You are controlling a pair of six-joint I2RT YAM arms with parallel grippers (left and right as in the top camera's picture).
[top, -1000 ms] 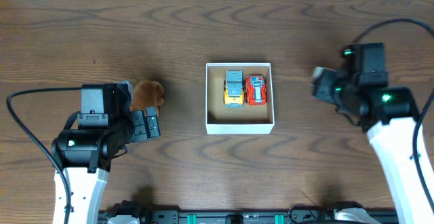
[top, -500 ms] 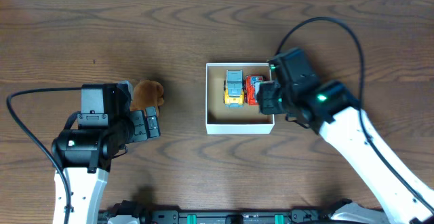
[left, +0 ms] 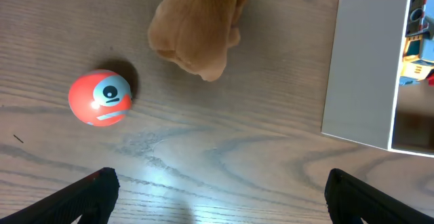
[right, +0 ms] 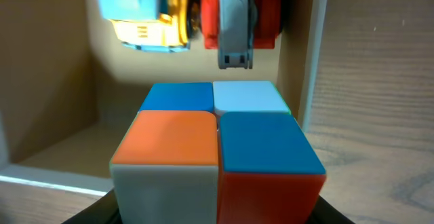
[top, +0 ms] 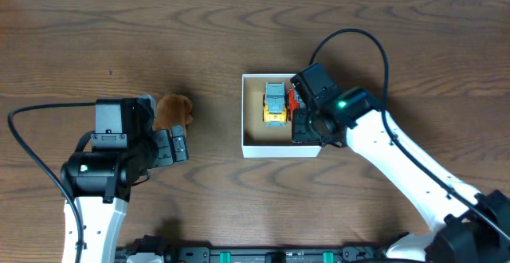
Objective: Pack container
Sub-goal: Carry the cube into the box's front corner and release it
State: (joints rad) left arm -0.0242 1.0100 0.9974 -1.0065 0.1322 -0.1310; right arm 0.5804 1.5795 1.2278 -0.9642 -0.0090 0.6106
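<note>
A: Mid-worktop, the container (top: 267, 151) sat square to the edges with its top open and the near half of its floor bare. The right gripper (top: 307, 123) hung over its right near corner, clamped on a load. The left gripper (left: 224, 200) was spread wide and empty toward the left edge, with the brown plush (left: 196, 27) just ahead of it on the wood.

B: What load, and did it fit?

A: The colour cube (right: 215, 149). Judged yes. It was low over the bare floor, on the near side of the yellow truck (right: 146, 10) and red car (right: 237, 13), which were parked side by side at the far wall. Best approach: go straight down with the faces parallel to the walls, stay off the right wall and the car's bumper, and release only once it's seated flat.

B: Anything else loose?

A: The orange ball (left: 100, 97), beside the plush. It looked likely to roll, so grip it centred.
</note>
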